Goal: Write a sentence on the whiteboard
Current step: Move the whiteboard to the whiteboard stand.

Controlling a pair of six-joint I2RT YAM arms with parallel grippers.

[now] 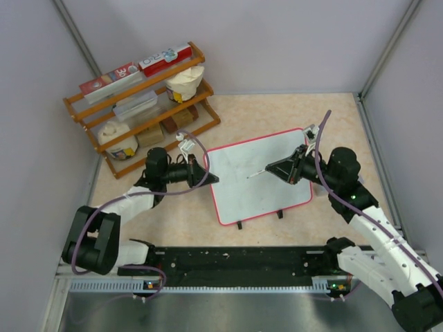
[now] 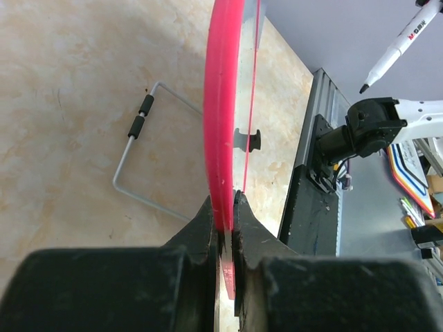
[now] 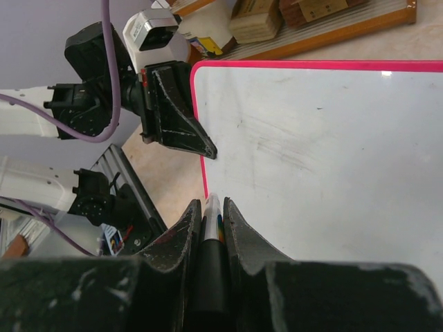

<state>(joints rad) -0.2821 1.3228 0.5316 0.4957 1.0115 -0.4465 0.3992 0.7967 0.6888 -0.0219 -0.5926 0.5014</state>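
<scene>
The whiteboard (image 1: pixel 259 176) sits in the middle of the tabletop (image 1: pixel 291 117), with its red rim all round and two small black feet at its near edge. Its white face carries only faint grey smudges. The left hand (image 2: pixel 227 207) is clamped on the board's left rim, one finger on each face. The right hand (image 3: pixel 211 204) is closed around a marker (image 3: pixel 212 214), whose dark tip points over the middle of the board; whether it touches is unclear. A bent wire stand (image 2: pixel 138 159) lies behind the board. A wooden shelf rack (image 1: pixel 138 104) holding boxes and tubs stands close behind the board's back left corner.
</scene>
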